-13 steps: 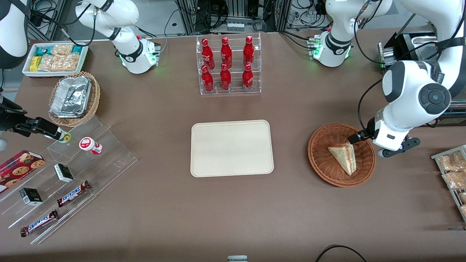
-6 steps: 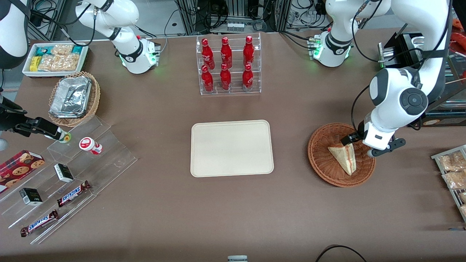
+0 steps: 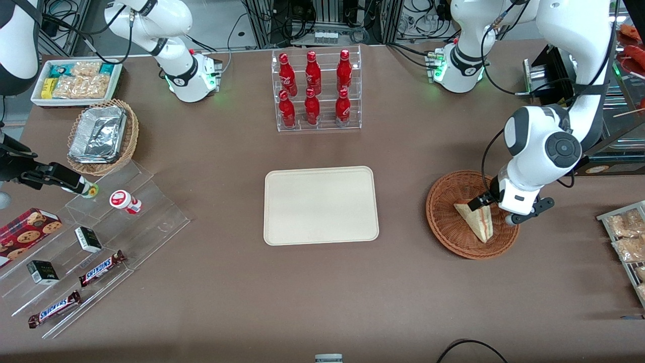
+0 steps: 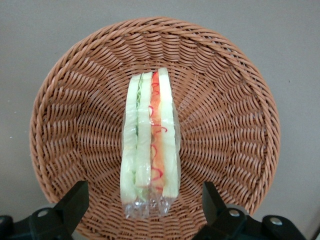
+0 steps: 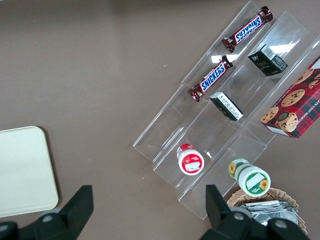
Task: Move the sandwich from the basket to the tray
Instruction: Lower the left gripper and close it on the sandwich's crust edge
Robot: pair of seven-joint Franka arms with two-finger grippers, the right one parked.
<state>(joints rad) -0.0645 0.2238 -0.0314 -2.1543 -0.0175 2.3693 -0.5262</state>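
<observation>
Lowered since a second ago, one open claw (image 4: 142, 202) hovers above the single sandwich (image 3: 476, 222) in one basket (image 3: 446, 222); one tray (image 3: 321, 205) sits nearby.

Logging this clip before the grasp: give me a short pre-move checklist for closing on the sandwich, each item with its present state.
1. Gripper open, fingers above the sandwich: ok.
2. Sandwich lies inside the basket, nothing on top of it: ok.
3. Fingers low enough to catch the wedge: cannot tell.
4. Fingers clear of the basket weave: cannot tell.
5. Tray bare and ready to receive: ok.
</observation>
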